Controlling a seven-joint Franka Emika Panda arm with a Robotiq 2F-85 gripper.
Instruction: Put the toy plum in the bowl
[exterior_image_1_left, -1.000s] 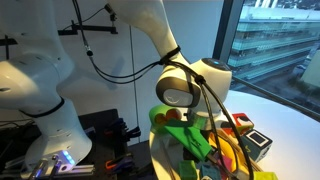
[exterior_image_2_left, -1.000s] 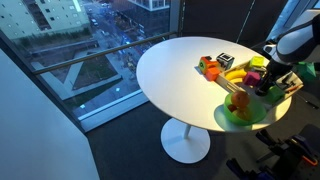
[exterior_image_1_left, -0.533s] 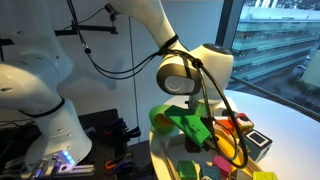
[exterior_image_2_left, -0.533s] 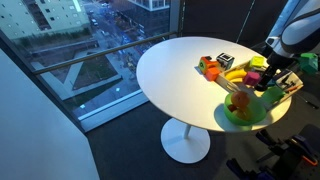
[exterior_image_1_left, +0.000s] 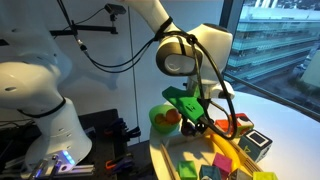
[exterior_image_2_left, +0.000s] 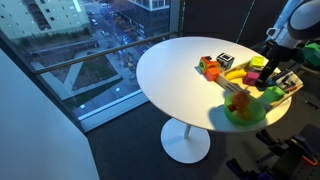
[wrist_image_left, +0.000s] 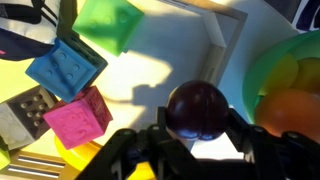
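Holding toy plum (wrist_image_left: 197, 105) clamped in gripper (wrist_image_left: 198, 128), above wooden tray (wrist_image_left: 223, 42) of blocks, bowl (wrist_image_left: 258, 75) just beside, at worktop (exterior_image_2_left: 170, 70) edge

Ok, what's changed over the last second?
The gripper has lifted up from low over the wooden tray and is shut on the toy plum; the earlier views don't show when it closed. It is not over the green bowl yet. The bowl, the orange fruit in it and the blocks stayed put.
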